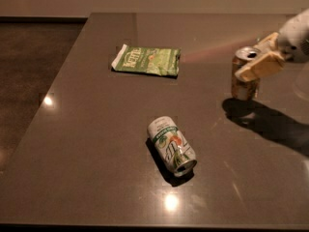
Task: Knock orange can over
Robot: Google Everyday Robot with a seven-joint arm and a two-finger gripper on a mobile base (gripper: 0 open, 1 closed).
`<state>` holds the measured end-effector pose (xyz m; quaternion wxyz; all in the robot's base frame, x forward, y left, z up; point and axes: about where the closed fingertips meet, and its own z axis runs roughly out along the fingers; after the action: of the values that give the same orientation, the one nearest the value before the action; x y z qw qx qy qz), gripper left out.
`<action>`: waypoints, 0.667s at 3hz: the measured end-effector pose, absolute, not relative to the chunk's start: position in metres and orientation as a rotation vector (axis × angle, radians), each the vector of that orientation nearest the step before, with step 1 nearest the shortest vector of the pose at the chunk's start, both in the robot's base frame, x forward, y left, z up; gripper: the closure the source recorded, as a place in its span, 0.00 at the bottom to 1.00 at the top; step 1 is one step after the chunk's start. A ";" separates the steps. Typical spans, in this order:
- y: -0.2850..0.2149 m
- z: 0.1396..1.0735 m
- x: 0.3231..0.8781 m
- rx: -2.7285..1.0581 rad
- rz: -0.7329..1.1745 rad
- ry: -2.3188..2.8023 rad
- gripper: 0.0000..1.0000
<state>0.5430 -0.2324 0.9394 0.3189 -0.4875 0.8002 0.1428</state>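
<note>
Camera view, right-edge claw [258, 57], maybe touching orange can [240, 85]

Arm [298, 32] comes in from the right edge, white, angled down and to the left. Gripper [255, 58] sits at far right, tan end pointing left.

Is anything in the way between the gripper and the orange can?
Nothing visible does. The gripper is at the top of the upright orange can; the white-and-green can and green packet lie off to the side.
</note>
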 end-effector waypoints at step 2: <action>-0.219 0.938 0.561 -1.502 0.204 2.313 1.00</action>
<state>0.5614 -0.2190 0.9379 0.1869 -0.5334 0.8218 0.0724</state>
